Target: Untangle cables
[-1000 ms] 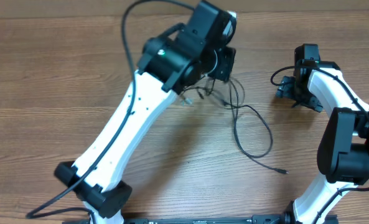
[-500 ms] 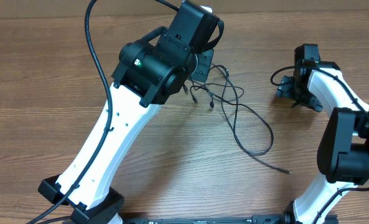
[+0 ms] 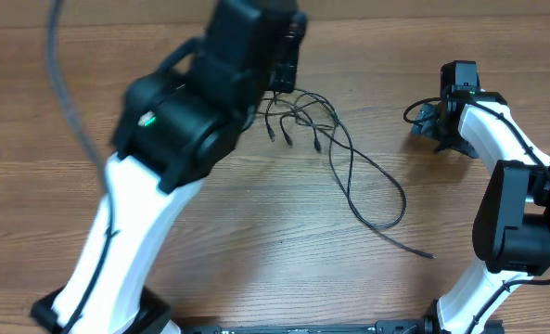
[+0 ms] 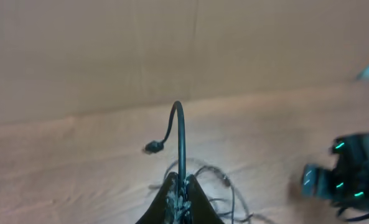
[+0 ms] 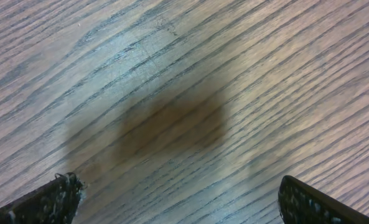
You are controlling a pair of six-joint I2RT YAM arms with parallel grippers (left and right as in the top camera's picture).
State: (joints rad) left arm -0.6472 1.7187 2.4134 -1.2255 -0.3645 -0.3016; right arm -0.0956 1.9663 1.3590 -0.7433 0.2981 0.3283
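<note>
Overhead view: the left arm [image 3: 163,158], large and blurred, reaches across the wooden bench [image 3: 256,241] toward its far edge. From the arm's tip a cluster of thin black cables [image 3: 304,119] fans out toward the right. Several short ends with small plug tips [image 3: 316,147] lie just beside one another near the arm. One longer strand sweeps into an open loop [image 3: 400,209] at mid-bench, and its free end [image 3: 429,255] trails toward the right arm [image 3: 511,186]. The cables lie well apart from the right arm.

Left wrist view: the left claw [image 4: 182,198] is closed to a narrow pinch on a single cable. The gripped cable [image 4: 180,134] rises straight out of the fingers, arches over and ends in a dark connector [image 4: 152,147] hanging to the left. Beyond the fingers, the rest of the cables show as tangled loops on the bench. Whether the loops are knotted cannot be told.

Right wrist view: the right claw [image 5: 178,193] is spread wide, its two dark fingertips [image 5: 56,194] at opposite lower corners. Between them only bare wood grain and a soft shadow [image 5: 172,124] on the bench are seen. The claw holds nothing.
</note>
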